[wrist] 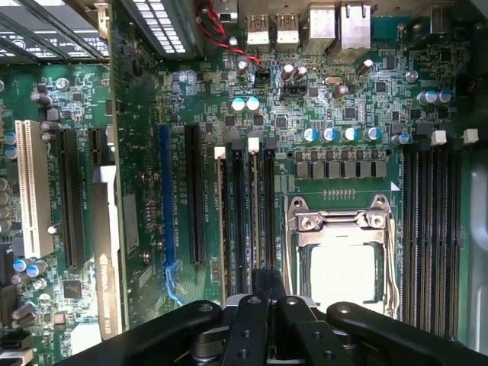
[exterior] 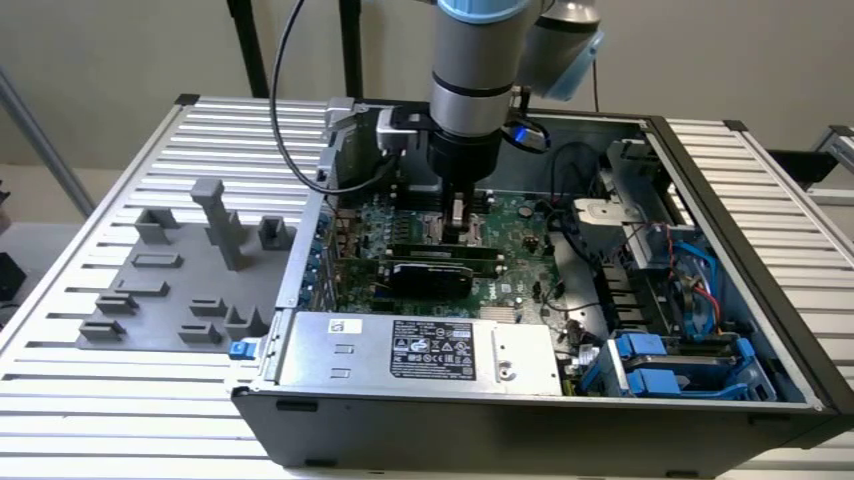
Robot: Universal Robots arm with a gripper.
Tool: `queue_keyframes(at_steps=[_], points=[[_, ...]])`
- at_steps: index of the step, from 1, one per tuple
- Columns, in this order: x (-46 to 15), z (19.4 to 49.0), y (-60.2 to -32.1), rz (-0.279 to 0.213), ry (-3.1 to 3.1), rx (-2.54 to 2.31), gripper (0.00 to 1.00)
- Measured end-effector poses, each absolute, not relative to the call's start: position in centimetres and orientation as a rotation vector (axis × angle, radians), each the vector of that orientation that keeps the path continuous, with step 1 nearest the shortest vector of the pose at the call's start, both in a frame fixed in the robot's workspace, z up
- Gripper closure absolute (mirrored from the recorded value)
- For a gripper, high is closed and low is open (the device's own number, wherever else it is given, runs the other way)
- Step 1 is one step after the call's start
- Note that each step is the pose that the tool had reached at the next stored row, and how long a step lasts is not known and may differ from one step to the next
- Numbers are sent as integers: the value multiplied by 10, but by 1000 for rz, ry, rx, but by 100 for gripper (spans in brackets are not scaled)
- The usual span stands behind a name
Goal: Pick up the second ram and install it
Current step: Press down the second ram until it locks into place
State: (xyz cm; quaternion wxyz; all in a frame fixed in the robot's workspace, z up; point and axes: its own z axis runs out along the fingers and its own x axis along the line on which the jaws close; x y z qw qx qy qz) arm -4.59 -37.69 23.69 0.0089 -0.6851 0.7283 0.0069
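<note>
End effector (exterior: 463,232) over motherboard (exterior: 514,225)

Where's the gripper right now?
In the exterior view the gripper is low inside the open computer case, over the motherboard; the wrist view puts it above black memory slots beside the CPU socket.

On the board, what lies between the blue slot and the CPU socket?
In the wrist view, between the blue slot and the CPU socket lie one long black slot and a bank of black memory slots.
</note>
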Motion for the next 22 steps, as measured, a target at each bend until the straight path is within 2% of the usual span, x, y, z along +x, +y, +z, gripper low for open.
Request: queue_keyframes(at_steps=[14, 22], points=[[-46, 224, -377, 31, 2285, -2149, 100], [-46, 239, -377, 41, 2286, -2150, 100]])
